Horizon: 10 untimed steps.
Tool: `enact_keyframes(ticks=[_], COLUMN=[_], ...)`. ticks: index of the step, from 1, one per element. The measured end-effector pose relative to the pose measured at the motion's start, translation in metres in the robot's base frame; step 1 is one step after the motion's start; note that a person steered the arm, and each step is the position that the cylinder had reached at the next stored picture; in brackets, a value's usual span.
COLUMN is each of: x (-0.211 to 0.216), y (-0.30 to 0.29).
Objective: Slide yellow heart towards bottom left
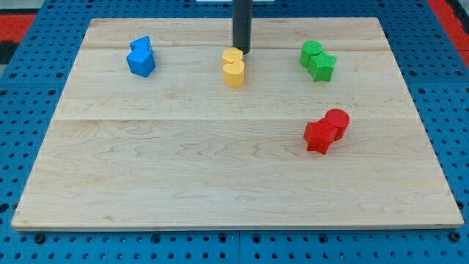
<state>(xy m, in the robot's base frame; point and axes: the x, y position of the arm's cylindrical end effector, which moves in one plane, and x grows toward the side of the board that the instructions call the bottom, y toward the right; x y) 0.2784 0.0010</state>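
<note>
The yellow heart (234, 73) lies near the view's top centre of the wooden board (220, 176). A second yellow block (231, 56) touches it just above. My tip (242, 51) comes down from the view's top and stands right beside that upper yellow block, on its right, just above and right of the heart.
Two blue blocks (141, 57) sit together at the view's top left. A green round block (311, 52) and a green star (322, 67) sit at the top right. A red star (319, 136) and a red cylinder (337, 122) sit at the right middle.
</note>
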Motion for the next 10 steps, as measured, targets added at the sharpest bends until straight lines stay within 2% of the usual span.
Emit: enact_keyframes(ticks=[2, 4, 6, 10], x=[0.015, 0.048, 0.065, 0.144], y=[-0.012, -0.010, 0.012, 0.006])
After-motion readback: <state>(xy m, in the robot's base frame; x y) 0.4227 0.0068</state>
